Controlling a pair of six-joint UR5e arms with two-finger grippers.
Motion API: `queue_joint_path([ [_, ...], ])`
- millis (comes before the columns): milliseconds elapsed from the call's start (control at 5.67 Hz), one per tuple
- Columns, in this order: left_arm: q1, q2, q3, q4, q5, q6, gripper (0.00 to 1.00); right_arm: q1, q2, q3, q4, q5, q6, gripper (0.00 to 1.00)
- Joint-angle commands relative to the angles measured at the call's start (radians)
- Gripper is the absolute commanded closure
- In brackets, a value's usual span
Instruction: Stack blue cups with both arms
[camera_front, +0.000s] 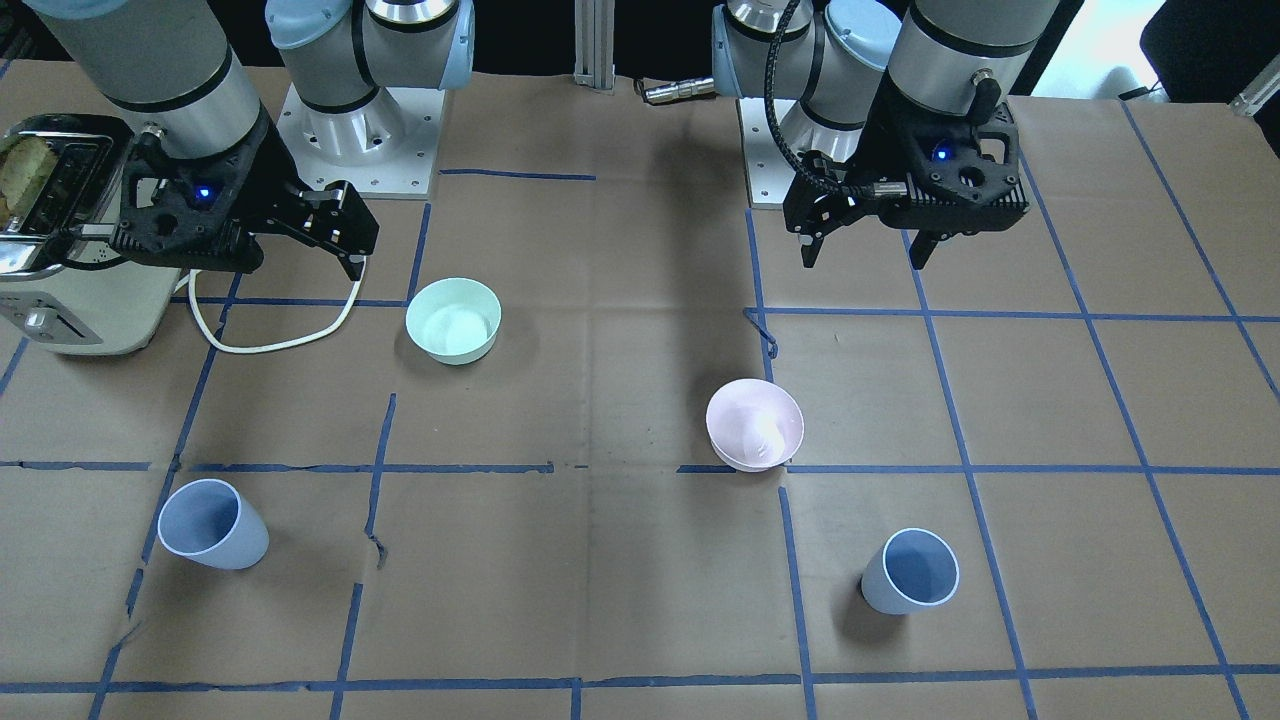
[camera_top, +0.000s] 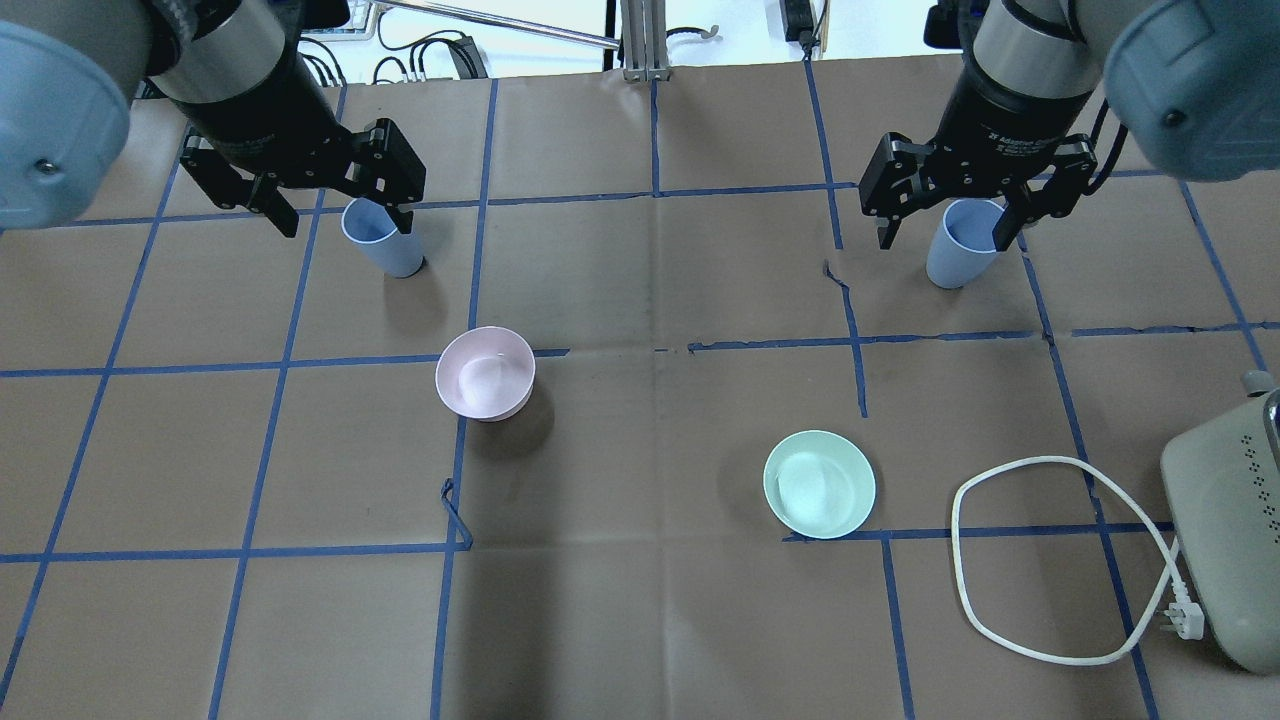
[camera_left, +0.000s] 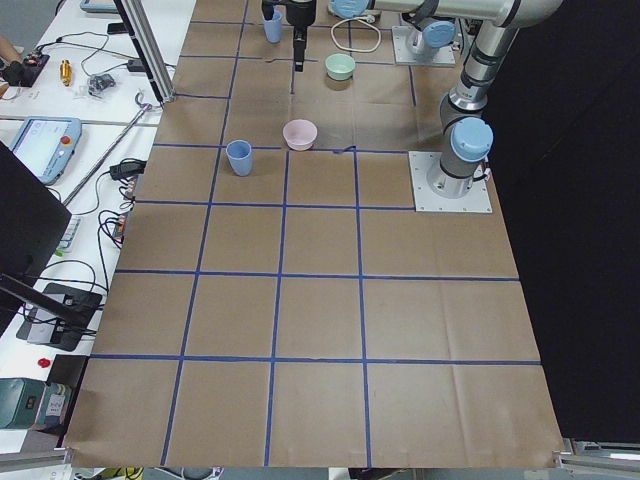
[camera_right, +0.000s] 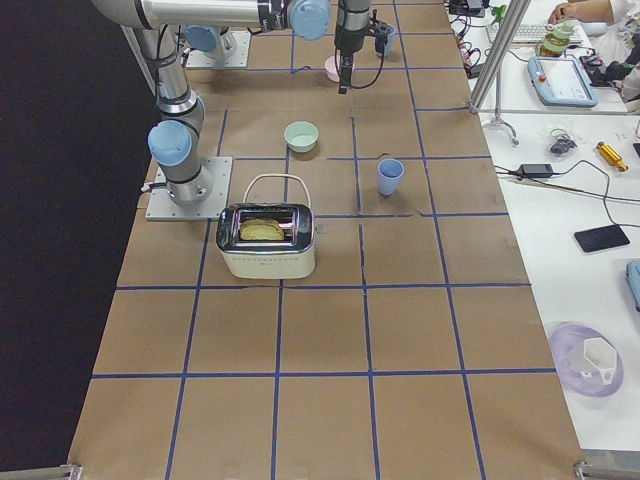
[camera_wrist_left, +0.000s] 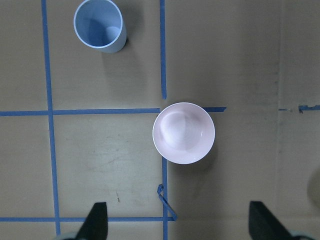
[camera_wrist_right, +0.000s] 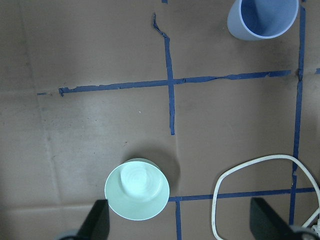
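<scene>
Blue cups (camera_front: 213, 524) upright, apart from end effectors (camera_front: 862, 260)

Brown paper is covering the table (camera_left: 330, 320), with blue tape lines (camera_left: 283, 208) running across it in a grid. A white bench (camera_right: 590, 300) is standing alongside, carrying a teach pendant (camera_right: 562, 80). A black backdrop (camera_left: 580, 200) is closing off the opposite side.

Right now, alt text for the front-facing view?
Two upright blue cups stand far apart near the bottom: the lower-left cup and the lower-right cup. Higher up, both open and empty, the right gripper hangs at upper left, the left gripper at upper right. A mint bowl, pink bowl and toaster share the table.
</scene>
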Motion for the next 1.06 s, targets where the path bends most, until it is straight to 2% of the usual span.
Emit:
queue_joint_path([
  [0, -0.001, 0.000, 0.000, 0.000, 0.000, 0.000, 0.01, 0.000, 0.000, 0.000, 0.003, 0.000, 0.000, 0.00],
  [882, -0.001, 0.008, -0.001, -0.001, 0.002, -0.002, 0.01, 0.000, -0.025, 0.002, 0.015, -0.012, 0.003, 0.00],
])
